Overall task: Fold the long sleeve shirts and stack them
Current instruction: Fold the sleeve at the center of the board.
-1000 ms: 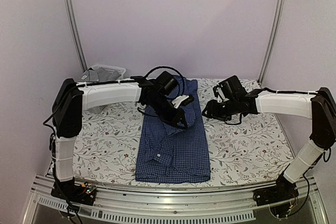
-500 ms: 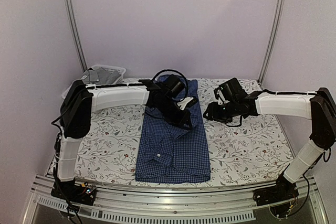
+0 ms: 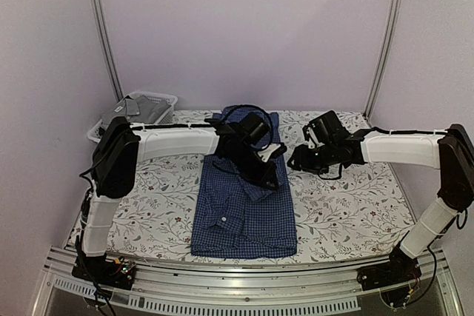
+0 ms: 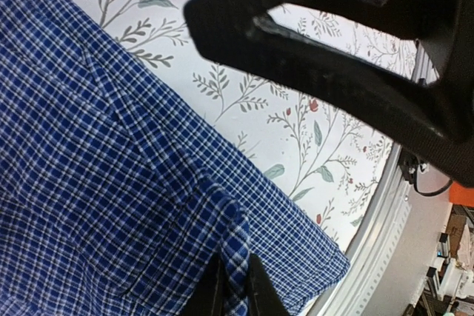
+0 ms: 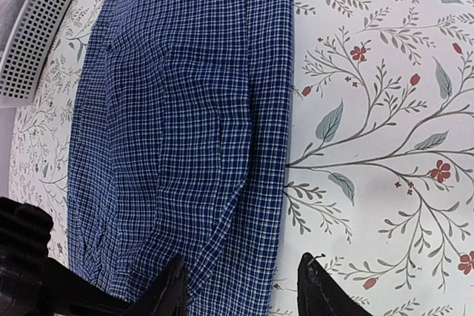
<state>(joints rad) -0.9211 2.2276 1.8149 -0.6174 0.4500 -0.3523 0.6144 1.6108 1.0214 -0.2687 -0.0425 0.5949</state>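
My left arm (image 3: 174, 138) reaches forward and inward, wrist tipped down. My left claw (image 4: 235, 290) is pinched nearly shut on a raised fold of the dark blue shirt (image 4: 111, 183). My right arm (image 3: 404, 146) stretches inward at like height, and my right claw (image 5: 241, 294) hovers with its fingers apart, gripping nothing.

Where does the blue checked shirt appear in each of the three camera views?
Top external: the blue checked shirt lies mid-table, running from the far edge to the near edge.
Left wrist: it fills the left and bottom of the picture.
Right wrist: it fills the left and middle.
Shared landmark: the floral tablecloth beside the shirt's long edge.
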